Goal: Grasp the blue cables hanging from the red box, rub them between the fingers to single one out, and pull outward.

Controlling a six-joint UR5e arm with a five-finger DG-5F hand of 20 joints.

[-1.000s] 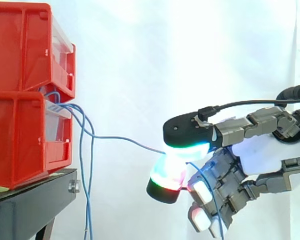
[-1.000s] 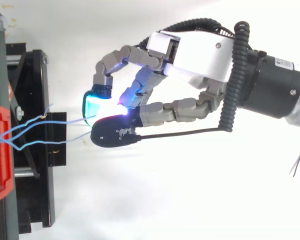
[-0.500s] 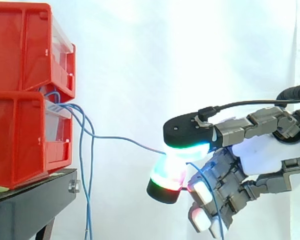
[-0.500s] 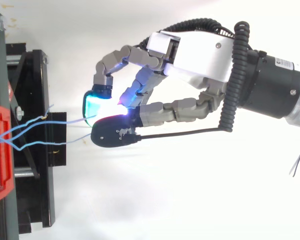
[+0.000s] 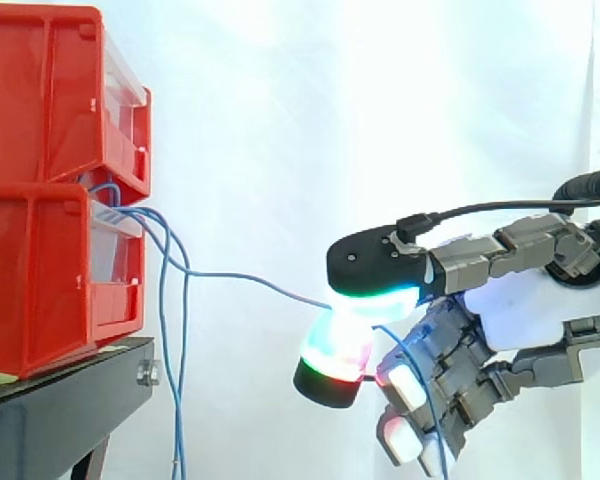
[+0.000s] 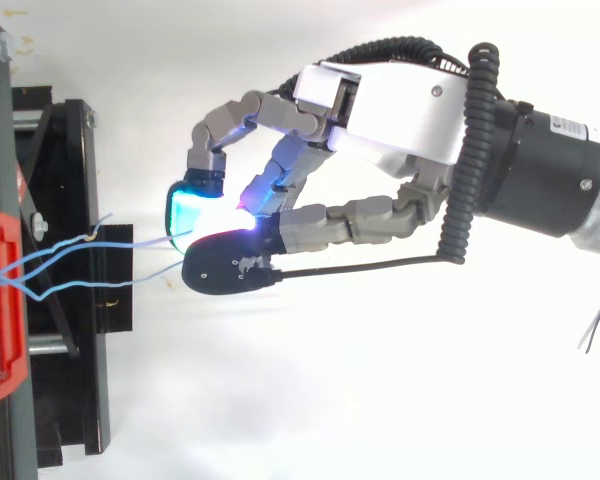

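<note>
My hand (image 5: 525, 305): pads pinched shut on one blue cable (image 5: 230, 275), which runs toward 9 o'clock into the lower red box (image 5: 40, 290). Other blue cables (image 5: 163, 370) hang toward 6 o'clock.

Red bins (image 5: 40, 200) and black stand (image 5: 60, 400) are cut off at 9 o'clock in side view, where the blue cables (image 5: 163, 340) start inside the bins is hidden, and the hanging strands run off the 6 o'clock edge. The stretch of cable nipped between the glowing pads (image 5: 332, 345) is covered, so can't tell how many strands sit in the pinch. Hand (image 5: 525, 305) is cropped at 3 o'clock in side view, lower fingers clipped at 6 o'clock; arm (image 6: 570, 190) runs off 3 o'clock in top view.
</note>
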